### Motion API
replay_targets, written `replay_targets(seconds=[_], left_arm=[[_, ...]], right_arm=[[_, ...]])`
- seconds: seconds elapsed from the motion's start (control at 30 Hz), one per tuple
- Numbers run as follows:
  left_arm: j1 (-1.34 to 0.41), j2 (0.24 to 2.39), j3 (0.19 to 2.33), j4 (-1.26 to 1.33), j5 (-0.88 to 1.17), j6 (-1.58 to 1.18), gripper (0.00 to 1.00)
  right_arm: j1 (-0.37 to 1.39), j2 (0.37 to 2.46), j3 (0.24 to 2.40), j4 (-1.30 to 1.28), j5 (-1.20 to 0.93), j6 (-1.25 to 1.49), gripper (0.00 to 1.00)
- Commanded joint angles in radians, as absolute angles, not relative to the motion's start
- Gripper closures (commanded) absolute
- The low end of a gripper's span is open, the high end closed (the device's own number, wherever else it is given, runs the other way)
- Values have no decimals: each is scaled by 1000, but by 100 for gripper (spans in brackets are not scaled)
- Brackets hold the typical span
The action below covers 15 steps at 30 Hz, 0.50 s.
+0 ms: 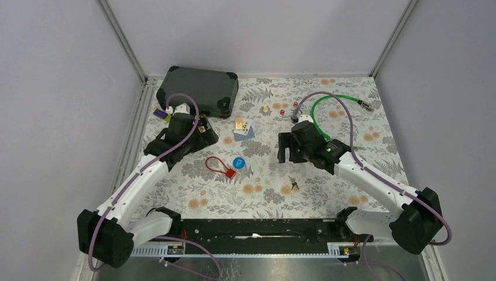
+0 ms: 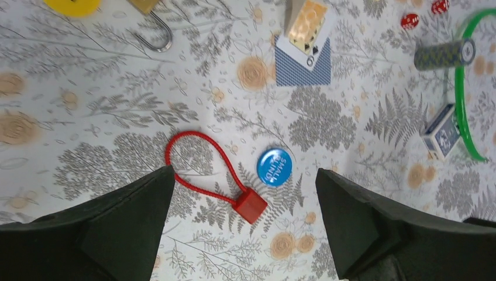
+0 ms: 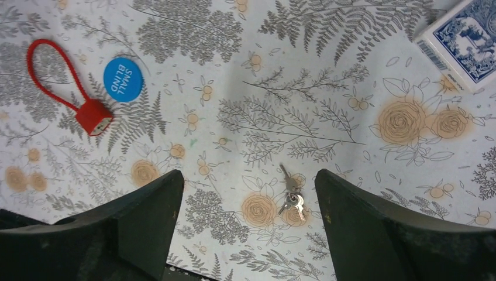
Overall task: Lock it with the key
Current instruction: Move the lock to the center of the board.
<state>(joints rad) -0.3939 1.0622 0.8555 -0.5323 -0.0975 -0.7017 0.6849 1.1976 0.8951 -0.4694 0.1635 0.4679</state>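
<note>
The keys [image 3: 290,198] lie flat on the flowered table [image 1: 327,193], a small bunch on a ring. From above they are at 6 o'clock from the right gripper [image 1: 290,157]. In its wrist view they sit low between its two fingers, nearer the right-hand one. The padlock [image 2: 145,4] is well apart from them, off toward 10 o'clock across the table. It shows only at the top edge of the left wrist view, and its shackle looks open. From above I can't pick it out beside the left arm.

To my eye the step in hand is picking up the keys. To do it well, the right gripper should centre over the bunch and come straight down. It should pinch one key by its bow, not the ring, so the blade sticks out free. Thin flat metal could easily skid on the cloth.

Both grippers are spread wide and hold nothing. The right one's fingers [image 3: 134,234] hang above the cloth, touching nothing. The left gripper [image 2: 244,172] hovers over a red cable seal [image 2: 248,205] and a blue disc [image 2: 275,167], touching neither.
</note>
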Motion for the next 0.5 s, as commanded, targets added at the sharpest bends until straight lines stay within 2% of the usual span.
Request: replay_targets(seconds=[0.0,0.27,0.47], left_arm=[[-338,1097,944,-598,-114,-625,1],[-256,1172,995,-578,-90,-582,1],[-252,1324,1020,-522,-126,-550,2]], right_arm=[[678,1192,970,-514,110,455,7],[678,1182,987,-557,220,429,6],[678,1175,975,-557,222,428,8]])
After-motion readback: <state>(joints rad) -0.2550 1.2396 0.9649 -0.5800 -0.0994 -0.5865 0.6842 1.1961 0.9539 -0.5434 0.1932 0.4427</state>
